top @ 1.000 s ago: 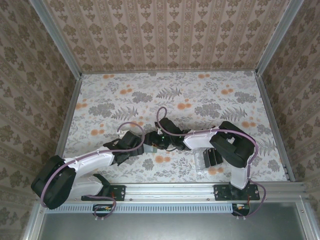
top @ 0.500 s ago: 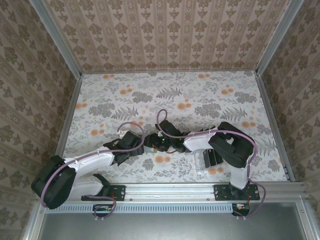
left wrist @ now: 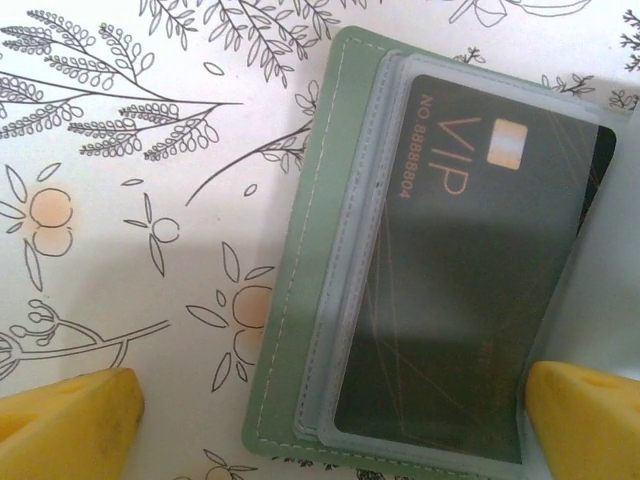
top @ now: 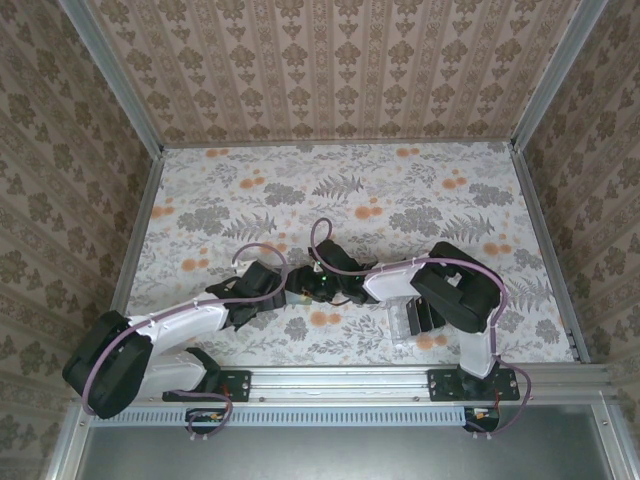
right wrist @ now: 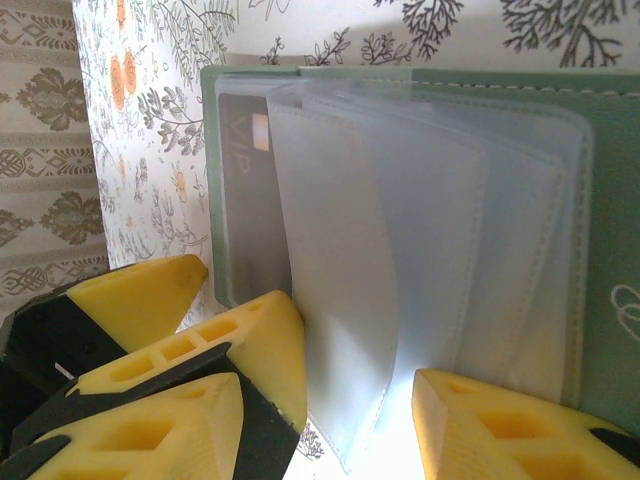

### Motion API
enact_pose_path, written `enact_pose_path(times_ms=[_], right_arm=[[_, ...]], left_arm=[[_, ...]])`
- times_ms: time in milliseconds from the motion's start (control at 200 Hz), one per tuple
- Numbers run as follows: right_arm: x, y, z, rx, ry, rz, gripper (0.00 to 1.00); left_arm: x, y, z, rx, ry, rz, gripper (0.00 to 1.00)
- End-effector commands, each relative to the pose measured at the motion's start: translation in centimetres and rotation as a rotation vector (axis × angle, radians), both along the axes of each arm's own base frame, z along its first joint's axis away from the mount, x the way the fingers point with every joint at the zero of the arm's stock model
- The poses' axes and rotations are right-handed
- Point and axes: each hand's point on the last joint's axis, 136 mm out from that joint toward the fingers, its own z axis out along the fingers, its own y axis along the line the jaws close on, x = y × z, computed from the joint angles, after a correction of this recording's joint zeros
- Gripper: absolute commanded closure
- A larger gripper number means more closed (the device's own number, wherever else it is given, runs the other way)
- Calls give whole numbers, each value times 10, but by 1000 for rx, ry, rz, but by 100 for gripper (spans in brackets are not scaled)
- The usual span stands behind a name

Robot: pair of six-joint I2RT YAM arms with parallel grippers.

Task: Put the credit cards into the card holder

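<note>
From above, the left tool (top: 283, 290) and right tool (top: 312, 285) met nose to nose by the middle of the floral surface's (top: 400, 200) near edge. A clear plastic slotted rack (top: 410, 322) sat just beside the right arm, nearer that edge.

On the left wrist camera, the small sage-green folding wallet (left wrist: 290, 300) lay open, with a thin black VIP card (left wrist: 470, 280) seated in a sleeve. The left tool's fingers stood wide apart astride the wallet's near end, gripping nothing.

On the right wrist camera, the right tool stood part-open around a loose translucent plastic sleeve (right wrist: 340, 330) without pinching it. I read this as parting the sleeves. The next move called for exposing an empty sleeve, then fetching another card.
</note>
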Motion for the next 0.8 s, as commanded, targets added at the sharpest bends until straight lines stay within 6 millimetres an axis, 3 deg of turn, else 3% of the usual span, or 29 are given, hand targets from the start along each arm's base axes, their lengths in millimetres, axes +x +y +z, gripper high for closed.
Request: enact_pose_path(times_ms=[0, 215, 440, 570, 795], right_arm=[[-1, 9, -4, -7, 13, 20, 51], [6, 16, 8, 18, 0, 25, 55], [10, 21, 7, 22, 5, 24, 60], [12, 20, 4, 16, 11, 18, 70], [14, 16, 4, 1, 18, 12, 91]], left_arm=[[-16, 13, -14, 47, 64, 10, 0], [-15, 11, -10, 28, 52, 7, 0], [-15, 11, -8, 23, 44, 5, 0], [-15, 12, -5, 18, 39, 5, 0], [-10, 8, 16, -22, -12, 6, 0]])
